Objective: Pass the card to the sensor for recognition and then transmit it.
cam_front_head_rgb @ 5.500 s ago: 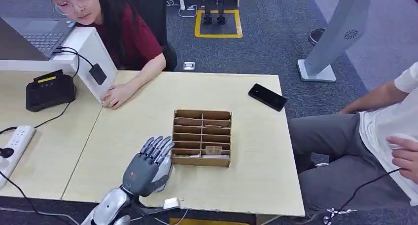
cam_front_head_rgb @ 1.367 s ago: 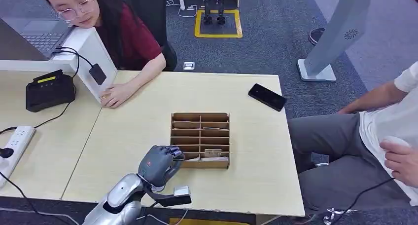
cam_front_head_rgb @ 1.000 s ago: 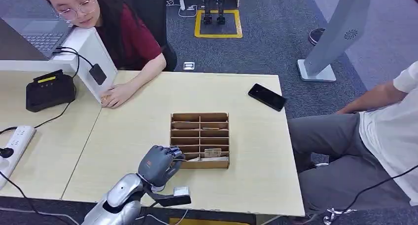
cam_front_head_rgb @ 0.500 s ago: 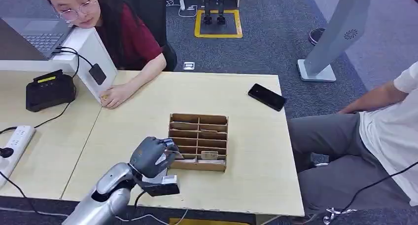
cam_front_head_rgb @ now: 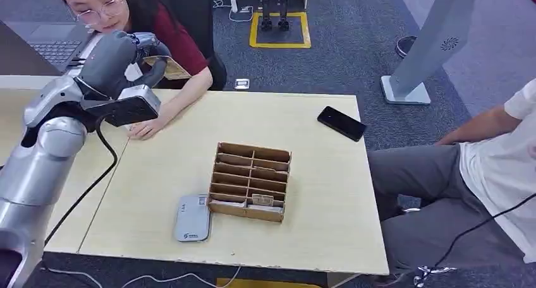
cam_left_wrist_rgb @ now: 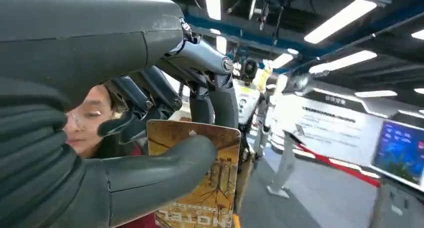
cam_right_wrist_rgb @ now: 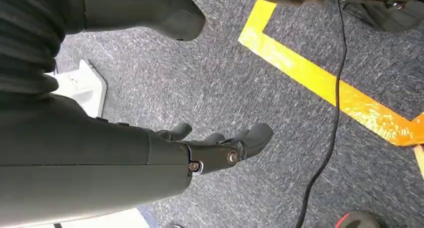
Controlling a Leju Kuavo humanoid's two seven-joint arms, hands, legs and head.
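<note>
My left hand [cam_front_head_rgb: 117,57] is raised high over the table's far left corner, in front of the person in red [cam_front_head_rgb: 180,45]. It pinches a yellow-brown card [cam_front_head_rgb: 165,67] between thumb and fingers. In the left wrist view the card [cam_left_wrist_rgb: 200,188] carries a tree picture and the word HOTEL, with the thumb [cam_left_wrist_rgb: 155,170] lying across its face. The brown card box [cam_front_head_rgb: 249,182] with several slots stands mid-table, a card still in its near row. A flat grey device [cam_front_head_rgb: 193,217] lies just left of the box. My right hand [cam_right_wrist_rgb: 210,150] hangs over the carpet, fingers loosely apart, holding nothing.
A black phone [cam_front_head_rgb: 342,123] lies near the table's far right edge. The person in red rests a hand [cam_front_head_rgb: 148,125] on the table below my left hand. Another person [cam_front_head_rgb: 499,168] sits at the right. A white pedestal [cam_front_head_rgb: 417,54] stands beyond the table.
My left arm has swung up from the box's near left corner to the far left, carrying the card. The grey device it covered now shows. The box has shifted slightly.
</note>
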